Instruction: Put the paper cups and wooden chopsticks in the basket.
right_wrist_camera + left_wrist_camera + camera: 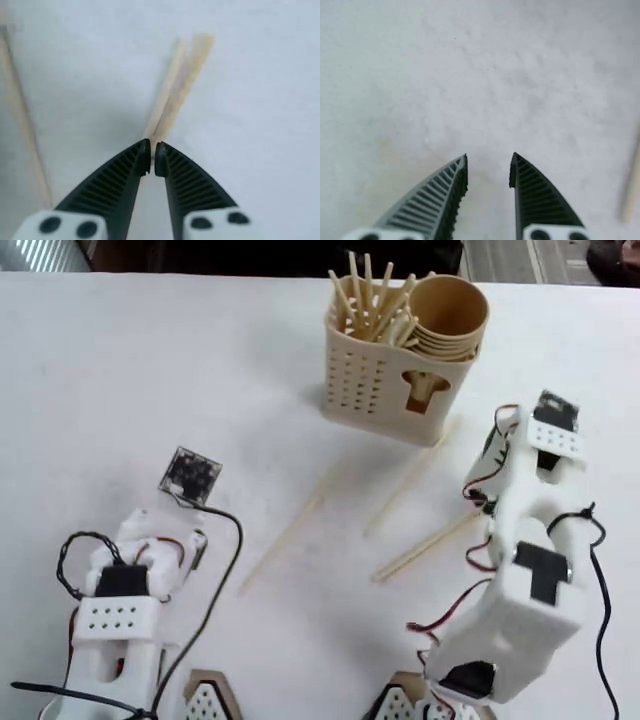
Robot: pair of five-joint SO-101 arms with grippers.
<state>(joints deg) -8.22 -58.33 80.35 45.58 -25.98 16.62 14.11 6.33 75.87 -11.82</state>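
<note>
**Chopsticks: part stowed, part loose**

Basket [375, 380], upper centre: cups [450, 305] and upright chopsticks [368, 290] inside. On the table [150, 370] below it lie a loose stick [285, 535], a second stick [405, 485] and a pair [425, 545]. Left gripper [488, 167]: fingers apart, holding nothing. Right gripper [152, 152]: fingers almost closed at the pair's end; grip unclear.

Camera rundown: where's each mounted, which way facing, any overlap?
High view: fixed above the table, looking down on basket, loose chopsticks, both arms.
Left wrist view: on the left arm, facing the table past the open left gripper.
Right wrist view: on the right arm, facing a chopstick pair past the shut right gripper.
Shared: high and right wrist views both show that pair.
</note>
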